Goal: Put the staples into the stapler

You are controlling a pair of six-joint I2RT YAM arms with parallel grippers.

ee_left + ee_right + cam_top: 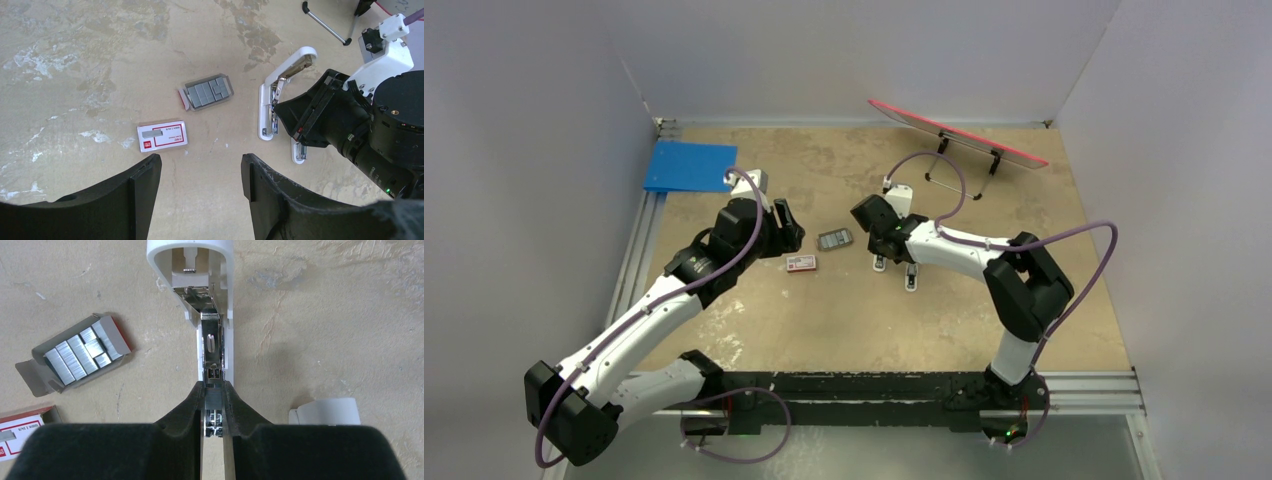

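The stapler [214,300] lies opened out on the table, its metal channel facing up; it also shows in the left wrist view [266,97] and from above [880,263]. My right gripper [214,399] is shut on a small grey strip of the staples, held right over the near end of that channel. More of the staples [80,356] fill an open grey tray [207,92] to the left. The red-and-white box [162,136] lies beside it. My left gripper [200,170] hangs open above bare table near that box, holding nothing.
A short white piece [325,412] lies just right of the stapler. A blue folder [689,165] sits at the back left. A red-edged board on a wire stand [959,133] is at the back right. Walls close in three sides.
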